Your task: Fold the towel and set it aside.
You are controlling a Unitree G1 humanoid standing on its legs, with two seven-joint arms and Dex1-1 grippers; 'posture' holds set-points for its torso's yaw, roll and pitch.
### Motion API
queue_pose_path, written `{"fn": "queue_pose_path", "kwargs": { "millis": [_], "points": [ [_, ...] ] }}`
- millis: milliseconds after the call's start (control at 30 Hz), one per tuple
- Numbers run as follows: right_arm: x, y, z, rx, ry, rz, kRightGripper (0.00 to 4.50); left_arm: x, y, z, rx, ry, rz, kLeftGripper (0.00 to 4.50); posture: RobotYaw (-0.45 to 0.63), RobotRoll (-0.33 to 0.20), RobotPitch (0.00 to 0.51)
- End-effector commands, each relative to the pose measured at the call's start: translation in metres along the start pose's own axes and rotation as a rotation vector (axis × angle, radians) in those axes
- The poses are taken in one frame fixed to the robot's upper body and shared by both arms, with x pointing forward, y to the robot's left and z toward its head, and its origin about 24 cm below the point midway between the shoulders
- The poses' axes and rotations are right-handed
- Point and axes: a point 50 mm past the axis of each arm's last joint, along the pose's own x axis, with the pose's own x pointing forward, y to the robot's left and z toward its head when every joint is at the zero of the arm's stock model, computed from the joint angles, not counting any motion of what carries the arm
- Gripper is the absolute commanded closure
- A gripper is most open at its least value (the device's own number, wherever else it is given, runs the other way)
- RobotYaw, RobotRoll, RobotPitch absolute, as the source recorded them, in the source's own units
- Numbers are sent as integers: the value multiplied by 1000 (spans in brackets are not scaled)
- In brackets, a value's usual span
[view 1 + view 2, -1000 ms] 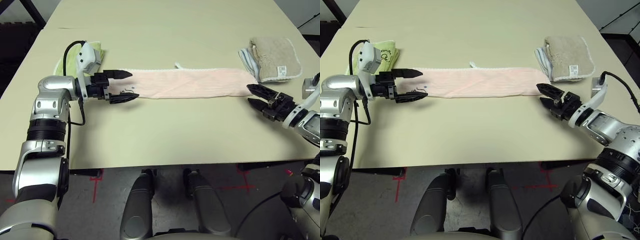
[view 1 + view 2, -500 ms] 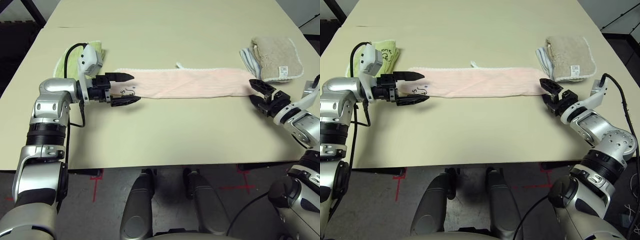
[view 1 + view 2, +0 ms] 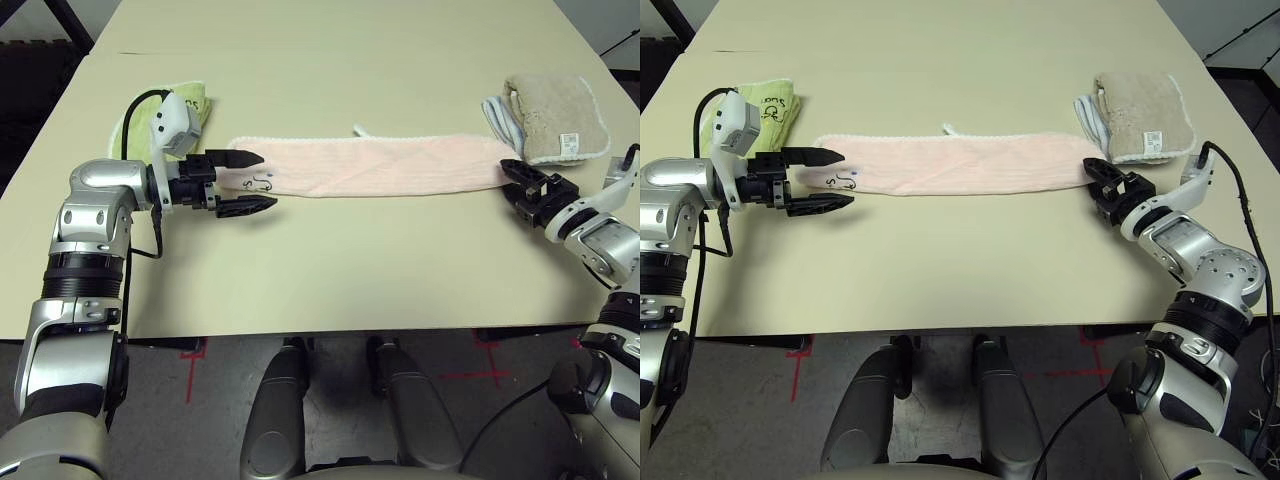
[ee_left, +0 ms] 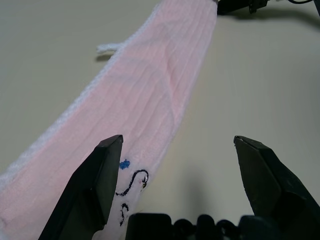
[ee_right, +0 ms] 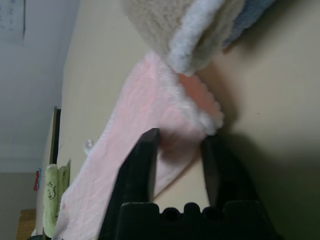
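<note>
The pink towel (image 3: 375, 165) lies as a long folded strip across the counter (image 3: 330, 260) — running from nine o'clock to three o'clock. The left hand (image 3: 248, 183) hovers at its nine o'clock end, fingers spread wide. The right hand (image 5: 177, 150) is closing on the three o'clock end, just beside the beige towel (image 3: 555, 115).

The towel (image 3: 375, 165) lay flat across the middle of the table as a long, narrow band running left to right, folded lengthwise. It was pale pink ribbed terry with white scalloped trim along its far edge, where a small white loop stuck out. Dark embroidered lettering marked its left end.
</note>
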Motion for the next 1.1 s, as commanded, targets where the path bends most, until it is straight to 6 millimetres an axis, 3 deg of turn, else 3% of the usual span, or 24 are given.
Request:
{"fn": "queue_pose_path", "kwargs": {
  "millis": [33, 67, 100, 400, 700, 1100],
  "points": [
    [-8, -9, 2, -5, -10, -43, 4001, -3, -2, -1, 2, 13, -8, 0, 26, 0, 266],
    [-8, -10, 2, -6, -11, -43, 4407, -2, -2, -1, 2, 13, -8, 0, 24, 0, 265],
    [-9, -10, 2, -8, -14, -45, 4462, -2, -2, -1, 2, 12, -7, 0, 24, 0, 265],
    [-27, -9, 20, -71, -32, -39, 4462, -1, -1, -3, -25, -25, 7, 0, 18, 0, 260],
    [-36, 35, 38, -369, 104, 194, 4462, 1, -3, -6, -29, -33, 28, 0, 13, 0, 265],
    [-7, 76, 5, -608, 288, 436, 4462, 6, -3, -2, -19, -36, 7, 0, 18, 0, 238]
  ]
}}
